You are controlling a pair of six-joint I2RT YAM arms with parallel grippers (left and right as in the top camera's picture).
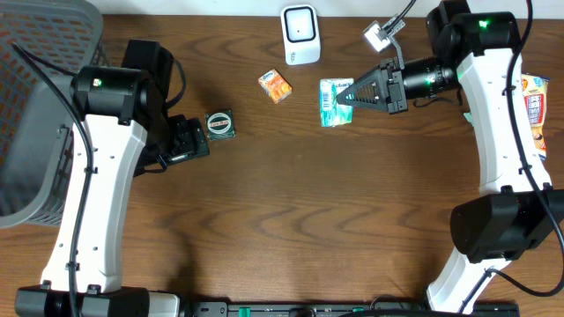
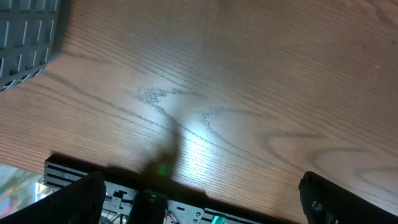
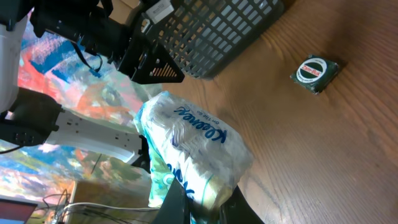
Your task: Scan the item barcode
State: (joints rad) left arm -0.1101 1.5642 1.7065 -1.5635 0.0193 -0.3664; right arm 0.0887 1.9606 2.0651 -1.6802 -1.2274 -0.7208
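Observation:
My right gripper (image 1: 350, 95) is shut on a white and green tissue pack (image 1: 333, 102), which it holds high above the table at the back middle. The right wrist view shows the pack (image 3: 193, 140) pinched at its lower end between the fingers (image 3: 177, 208). The white barcode scanner (image 1: 300, 35) stands at the table's back edge, up and to the left of the pack. At the left, my left gripper (image 1: 189, 139) hangs open over bare wood. Nothing lies between its fingers (image 2: 74, 199).
A small orange packet (image 1: 275, 85) lies left of the pack. A dark green round-labelled tin (image 1: 219, 124) sits beside the left gripper. A grey mesh basket (image 1: 35, 106) fills the far left. Colourful packets (image 1: 533, 110) lie at the right edge.

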